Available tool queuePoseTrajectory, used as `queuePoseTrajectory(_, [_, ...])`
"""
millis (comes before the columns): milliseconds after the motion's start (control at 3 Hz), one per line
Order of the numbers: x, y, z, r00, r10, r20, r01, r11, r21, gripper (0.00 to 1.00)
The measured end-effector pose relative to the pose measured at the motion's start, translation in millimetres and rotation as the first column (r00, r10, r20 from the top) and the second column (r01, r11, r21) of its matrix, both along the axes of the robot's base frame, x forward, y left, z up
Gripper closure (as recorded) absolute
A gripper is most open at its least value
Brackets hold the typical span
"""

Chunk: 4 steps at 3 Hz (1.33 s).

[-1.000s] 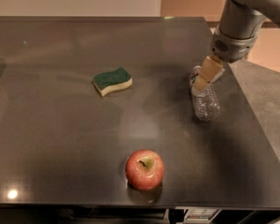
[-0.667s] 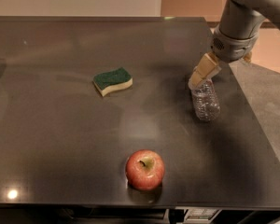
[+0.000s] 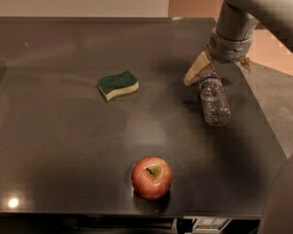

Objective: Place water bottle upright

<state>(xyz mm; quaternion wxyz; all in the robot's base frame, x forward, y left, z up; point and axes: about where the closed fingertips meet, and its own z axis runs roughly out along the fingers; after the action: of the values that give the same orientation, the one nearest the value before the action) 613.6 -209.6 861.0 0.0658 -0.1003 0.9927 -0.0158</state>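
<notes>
Tool [image 3: 218,73] over lying water bottle [image 3: 215,101], fingers [image 3: 197,68] spread.

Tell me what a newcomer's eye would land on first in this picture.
The claw hangs at the table's right side, its fingers spread over the cap end of the water bottle, which lies on its side on the dark table. A red apple sits near the front edge. A green and yellow sponge lies left of centre, apart from both.
</notes>
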Motion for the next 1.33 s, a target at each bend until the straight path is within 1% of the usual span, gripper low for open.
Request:
queuePoseTrajectory(333, [7.7,3.3,-12.7,0.9983,-0.053,-0.026,0.053,0.999,0.004,0.00])
queuePoseTrajectory(667, [8.7,4.4,-20.2,0.9953,-0.084,-0.049,0.084,0.996,0.002,0.18])
queuePoseTrajectory(1000, [9.7,8.2,-18.3,0.9952,-0.083,-0.050,0.084,0.996,0.005,0.41])
queuePoseTrajectory(1333, [11.6,13.6,-14.3,0.9969,-0.065,-0.045,0.066,0.998,0.013,0.64])
